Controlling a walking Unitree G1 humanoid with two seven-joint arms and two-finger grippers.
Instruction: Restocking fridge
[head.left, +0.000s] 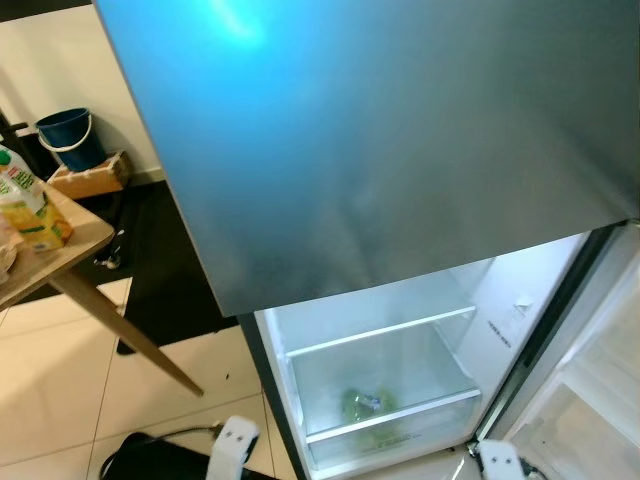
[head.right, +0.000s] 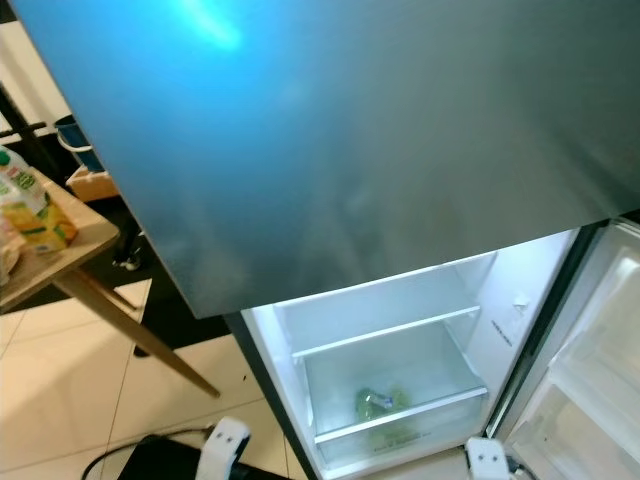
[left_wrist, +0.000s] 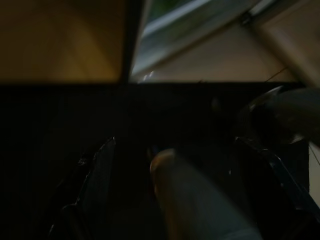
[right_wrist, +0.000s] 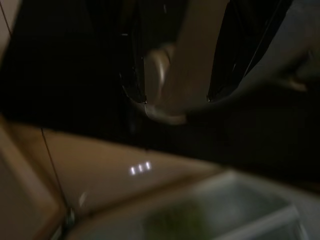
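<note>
Both arms hang low, left pincer (left_wrist: 180, 195) and right pincer (right_wrist: 175, 95) dim.

Upper fridge door (head.left: 380, 140): brushed grey metal, satin finish, with a soft blue sheen at its far left. Open fridge compartment (head.left: 400, 330): smooth white glossy plastic walls. Shelf (head.left: 385, 332): clear glass with a pale edge strip. Drawer (head.left: 395, 410): translucent plastic, frosted in look, green contents blurred behind it. Table (head.left: 70, 250) at left: light wood, matt, with slanted wooden legs. Carton (head.left: 30, 205) on it: printed glossy paperboard. Bucket (head.left: 70, 135), far left: smooth blue plastic. Floor (head.left: 60, 370): pale glossy tiles.
</note>
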